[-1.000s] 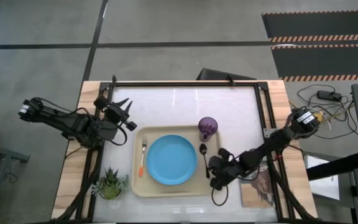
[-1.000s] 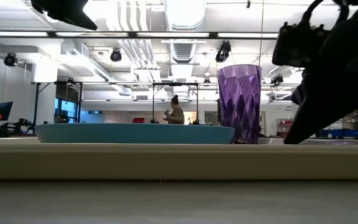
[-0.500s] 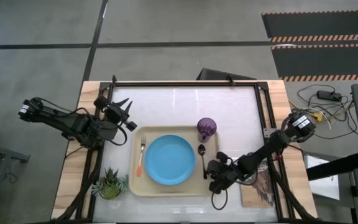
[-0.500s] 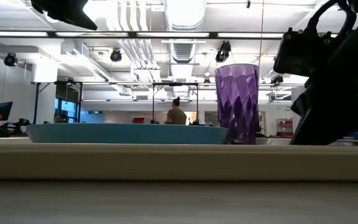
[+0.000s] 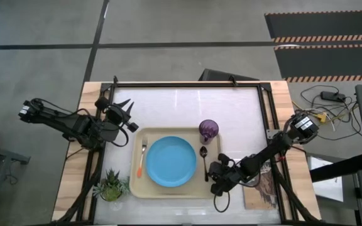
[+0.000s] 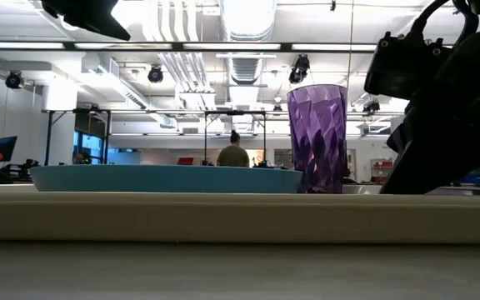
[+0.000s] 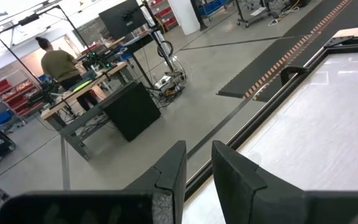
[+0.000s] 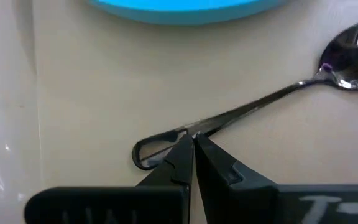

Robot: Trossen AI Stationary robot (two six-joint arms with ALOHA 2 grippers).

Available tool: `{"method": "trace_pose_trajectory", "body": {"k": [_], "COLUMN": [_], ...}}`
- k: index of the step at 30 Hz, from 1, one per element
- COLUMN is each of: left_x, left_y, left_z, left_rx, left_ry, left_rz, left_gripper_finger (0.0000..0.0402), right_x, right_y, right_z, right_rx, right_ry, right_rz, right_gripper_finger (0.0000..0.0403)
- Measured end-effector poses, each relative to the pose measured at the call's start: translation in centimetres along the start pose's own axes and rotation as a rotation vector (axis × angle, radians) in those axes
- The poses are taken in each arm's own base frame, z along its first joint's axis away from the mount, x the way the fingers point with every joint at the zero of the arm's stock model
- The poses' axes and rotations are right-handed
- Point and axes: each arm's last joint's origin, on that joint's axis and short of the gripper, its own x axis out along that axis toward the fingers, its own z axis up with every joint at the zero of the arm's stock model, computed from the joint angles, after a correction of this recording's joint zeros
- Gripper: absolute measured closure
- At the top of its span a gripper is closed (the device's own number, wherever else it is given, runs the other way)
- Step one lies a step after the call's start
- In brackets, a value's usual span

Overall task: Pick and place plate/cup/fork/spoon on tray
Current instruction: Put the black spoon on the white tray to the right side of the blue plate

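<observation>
Up top first: the right arm reaches in from the table's right edge w/ its elbow bent, and the right claw (image 5: 215,182) sits low at the tray's (image 5: 168,192) right end. The spoon (image 5: 205,160) lies on the tray right next to that claw, between the plate (image 5: 171,161) and the tray rim. The cup (image 5: 208,130) stands at the tray's far right corner, just past the spoon bowl. The fork (image 5: 142,158) lies on the tray on the other side of the plate. The left arm waits by the table's left edge, and the left claw (image 5: 126,110) hangs off the tray near its far left corner. A small plant (image 5: 112,186) and a book (image 5: 261,190) sit on the table too.

Low view: the plate (image 6: 165,178) and cup (image 6: 317,137) show over the tray rim (image 6: 223,217). The right arm (image 6: 452,100) is a big dark shape beside the cup. A person (image 6: 232,153) stands far back in the room.

Left wrist view: the left claw (image 7: 197,163) has its fingers a bit apart, holding nothing.

Right wrist view: the right claw (image 8: 191,149) is shut and empty, its tips touching the spoon's (image 8: 253,109) thin handle, near the looped end. The spoon lies flat on the tray (image 8: 104,93), bowl pointing away, w/ the plate edge (image 8: 185,9) farther off.
</observation>
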Motion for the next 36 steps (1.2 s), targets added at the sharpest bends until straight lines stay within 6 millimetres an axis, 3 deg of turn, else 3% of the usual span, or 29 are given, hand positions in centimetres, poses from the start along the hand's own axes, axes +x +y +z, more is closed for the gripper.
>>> {"method": "trace_pose_trajectory", "body": {"k": [14,24,36], "left_x": [0.0,0.0,0.0], "left_y": [0.0,0.0,0.0], "left_z": [0.0,0.0,0.1], "left_rx": [-0.002,-0.001,-0.009], "left_ry": [0.000,0.000,-0.003], "left_rz": [0.000,0.000,0.000], "left_gripper_finger": [0.0343,0.0343,0.0343], "right_x": [0.0,1.6,1.5], "right_y": [0.1,0.5,0.5], "right_z": [0.3,-0.1,0.2], "right_rx": [-0.022,-0.028,-0.058], "right_ry": [-0.060,-0.104,-0.104], "right_rz": [-0.022,0.001,0.015], "right_gripper_finger": [0.0394,0.0394,0.0394]}}
